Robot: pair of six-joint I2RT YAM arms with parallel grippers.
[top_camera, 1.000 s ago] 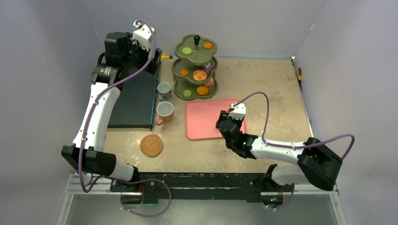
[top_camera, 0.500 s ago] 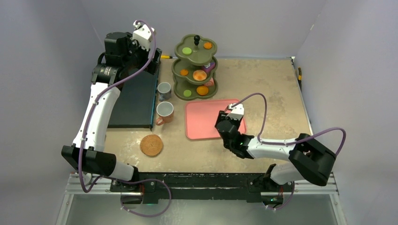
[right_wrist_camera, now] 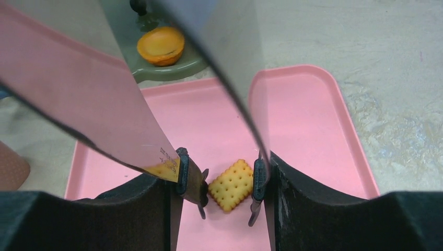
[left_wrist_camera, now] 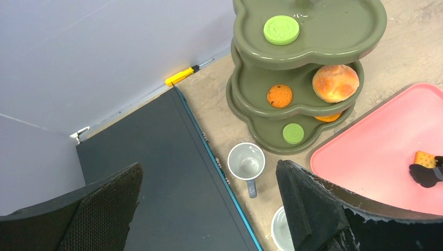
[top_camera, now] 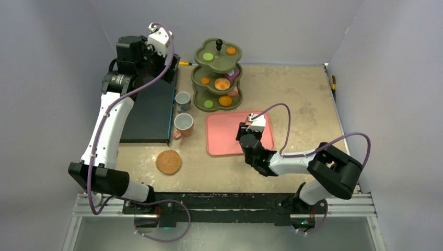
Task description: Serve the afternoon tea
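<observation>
My right gripper is shut on a pair of tongs with metal arms and black tips. The tips stand on either side of a square yellow cracker lying on the pink tray; I cannot tell if they touch it. That gripper sits over the tray's middle in the top view. A grey mug and an orange mug stand left of the tray. A green three-tier stand holds orange and green rounds and a bun. My left gripper is open and empty, high at the back left.
A black box with a blue edge lies at the left, under my left arm. A round brown waffle lies near the front, left of the tray. A yellow-handled tool lies against the back wall.
My right gripper with the tongs has moved a little left and farther over the pink tray. The left arm has not moved.
</observation>
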